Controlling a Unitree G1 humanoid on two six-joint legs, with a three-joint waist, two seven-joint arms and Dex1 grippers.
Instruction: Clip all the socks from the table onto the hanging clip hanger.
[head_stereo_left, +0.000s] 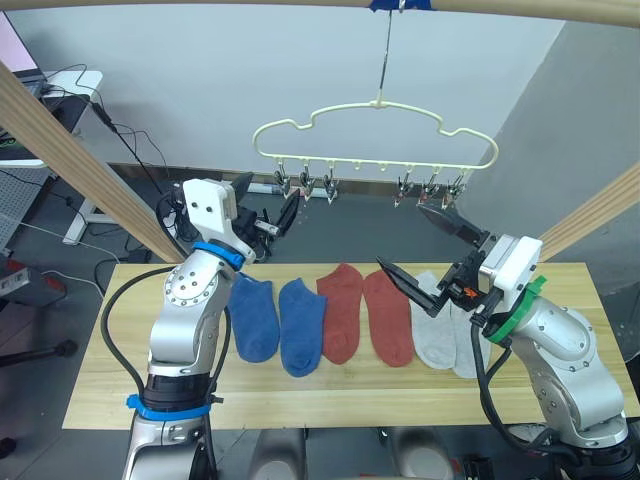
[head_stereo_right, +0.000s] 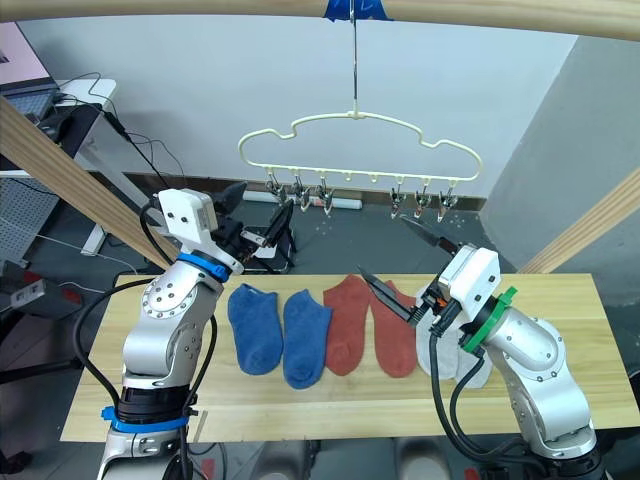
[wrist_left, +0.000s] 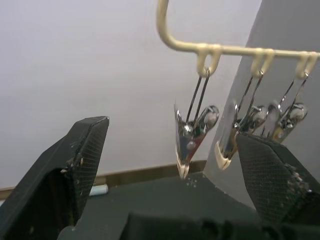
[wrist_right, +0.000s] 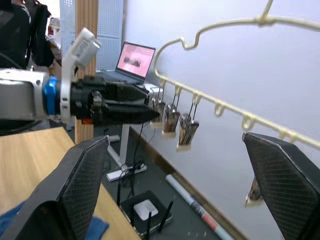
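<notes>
Six socks are laid flat in a row on the table (head_stereo_left: 90, 395), none yet clipped, so the task is judged to be at its very start; from left to right the two blue socks (head_stereo_left: 277, 322), the two rust red socks (head_stereo_left: 366, 313) and the two light grey socks (head_stereo_left: 438, 333) are seen, each pair side by side and touching or nearly so. All six clips (head_stereo_left: 303, 186) under the clip hanger (head_stereo_left: 375, 130) are seen to be bare; the hanger is hung by its long hook from a wooden pole (head_stereo_left: 560, 10) above the table, marked there with blue tape. The left gripper (head_stereo_left: 268, 212) is raised beside the leftmost clips, its fingers held apart and nothing gripped; the right gripper (head_stereo_left: 432, 250) is held above the grey socks, below the rightmost clips, fingers spread wide and empty. Every sock is therefore judged still to be picked up and clipped.

The table is made of light yellowish planks and is otherwise bare; slanted wooden poles (head_stereo_left: 70, 160) are set at either side. Behind, a white wall and dark floor are seen; at far left a desk with cables (head_stereo_left: 75, 85) is visible, and a laptop (wrist_right: 136, 59) is shown in the right wrist view.
</notes>
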